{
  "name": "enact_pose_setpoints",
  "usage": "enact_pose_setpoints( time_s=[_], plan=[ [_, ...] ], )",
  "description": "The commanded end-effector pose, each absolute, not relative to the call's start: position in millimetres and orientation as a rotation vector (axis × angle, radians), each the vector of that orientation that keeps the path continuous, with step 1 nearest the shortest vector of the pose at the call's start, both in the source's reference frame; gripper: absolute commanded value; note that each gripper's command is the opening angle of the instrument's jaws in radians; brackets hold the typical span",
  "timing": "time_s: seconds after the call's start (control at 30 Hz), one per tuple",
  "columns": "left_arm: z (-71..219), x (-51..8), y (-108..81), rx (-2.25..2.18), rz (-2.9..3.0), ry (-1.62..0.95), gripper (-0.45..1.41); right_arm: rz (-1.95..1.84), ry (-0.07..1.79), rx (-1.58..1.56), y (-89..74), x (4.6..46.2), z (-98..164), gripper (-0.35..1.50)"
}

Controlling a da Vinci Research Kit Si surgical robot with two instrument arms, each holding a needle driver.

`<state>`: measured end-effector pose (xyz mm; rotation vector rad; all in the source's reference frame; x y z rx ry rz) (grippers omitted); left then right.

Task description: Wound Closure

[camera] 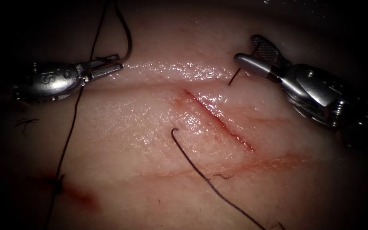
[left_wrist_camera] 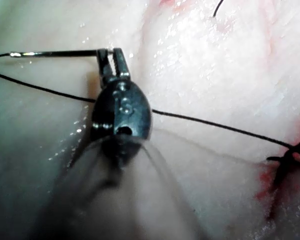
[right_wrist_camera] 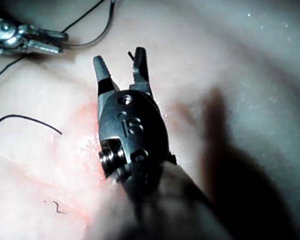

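The curved dark metal needle point(camera: 126, 40) is pinched near one end by the closed silver left tool point(camera: 115, 64), above the pale wet tissue point(camera: 150, 140), left of the red slanted cut point(camera: 218, 119). Nothing is held by the wide-open silver right tool point(camera: 248, 51). Thin dark thread point(camera: 71, 127) lies across the tissue.

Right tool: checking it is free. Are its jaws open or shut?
Open: the right tool has its jaws spread apart, holding nothing.

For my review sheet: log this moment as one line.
left tool: shut on needle near its end | right tool: open, holds nothing | needle out of tissue, left of cut | thread trailing
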<state>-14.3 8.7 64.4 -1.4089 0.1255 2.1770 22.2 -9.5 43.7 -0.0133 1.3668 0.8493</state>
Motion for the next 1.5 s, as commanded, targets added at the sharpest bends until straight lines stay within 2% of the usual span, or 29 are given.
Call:
enact_pose_setpoints(
  time_s=[0.03, 0.13, 0.2, 0.37, 0.47, 0.7, 0.9, 0.97, 1.0, 1.03, 1.07, 1.37, 1.5],
  plan=[
    [64, -14.4, 8.4, -1.399, 2.187, 0.116, 0.59, 0.845, 1.37, -0.009, -9.8, 22.7, 44, 0.47],
    [63, -13.4, 7.9, -1.349, 2.214, 0.082, 0.89, 0.837, 1.376, -0.002, -10.2, 22.2, 44, 0.47],
    [62, -12.7, 7.7, -1.3, 2.237, 0.07, 1.01, 0.834, 1.377, -0.001, -10.4, 21.8, 44, 0.47],
    [58, -10.7, 6.5, -1.161, 2.382, 0.024, 1.2, 0.83, 1.377, 0.0, -10.7, 21.3, 44, 0.42],
    [56, -10.1, 5.8, -1.14, 2.439, 0.031, 1.2, 0.827, 1.379, 0.0, -11.0, 21.3, 44, 0.41],
    [53, -13.1, 4.4, -1.14, 2.599, 0.165, 0.91, 0.824, 1.381, 0.003, -11.2, 21.2, 44, 0.34],
    [51, -20.1, 1.8, -1.076, 2.757, 0.361, 0.69, 0.841, 1.363, 0.0, -11.3, 19.3, 43, 0.41],
    [51, -22.5, 0.8, -1.07, 2.803, 0.415, 0.66, 0.851, 1.353, -0.001, -11.1, 18.5, 43, 0.49],
    [51, -23.5, 0.3, -1.07, 2.826, 0.436, 0.66, 0.859, 1.348, -0.003, -10.8, 17.9, 43, 0.59],
    [50, -25.8, -0.8, -1.087, 2.873, 0.491, 0.66, 0.877, 1.353, -0.015, -10.3, 16.9, 42, 0.78],
    [50, -26.8, -1.2, -1.099, 2.891, 0.513, 0.66, 0.881, 1.355, -0.015, -10.1, 16.6, 42, 0.84],
    [47, -32.2, -3.8, -1.097, 3.019, 0.874, 0.59, 0.897, 1.37, -0.022, -9.8, 16.0, 41, 0.86],
    [47, -33.5, -4.7, -1.143, 3.041, 0.926, 0.54, 0.897, 1.37, -0.024, -9.9, 16.2, 41, 0.84]
  ],
)
